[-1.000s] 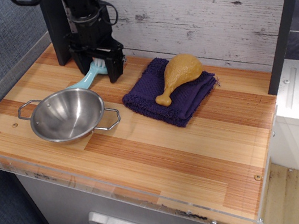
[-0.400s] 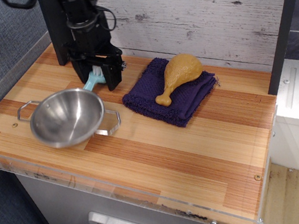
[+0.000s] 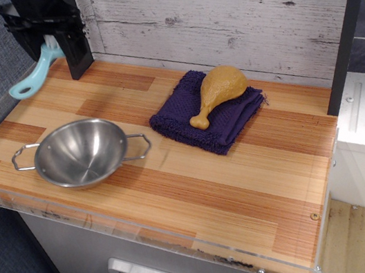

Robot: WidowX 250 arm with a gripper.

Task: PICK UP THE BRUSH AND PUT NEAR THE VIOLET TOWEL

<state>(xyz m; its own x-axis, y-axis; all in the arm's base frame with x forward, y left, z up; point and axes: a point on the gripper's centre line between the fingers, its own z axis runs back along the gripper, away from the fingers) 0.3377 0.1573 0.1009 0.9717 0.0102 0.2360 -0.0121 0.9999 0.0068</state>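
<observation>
My gripper (image 3: 50,48) is up at the back left, well above the counter, shut on the bristle end of the light-blue brush (image 3: 33,74). The brush's handle with its ring hole hangs down to the left, in the air. The violet towel (image 3: 206,113) lies folded at the middle back of the wooden counter, far to the right of the gripper. A tan toy chicken drumstick (image 3: 216,91) lies on top of the towel.
A steel bowl (image 3: 81,152) with two wire handles sits at the front left of the counter (image 3: 197,183). A grey plank wall (image 3: 239,15) runs along the back. A black post (image 3: 347,32) stands at the right edge.
The gripper has risen and moved left with the brush lifted off the counter. The steel bowl has slid a little to the left and forward.
</observation>
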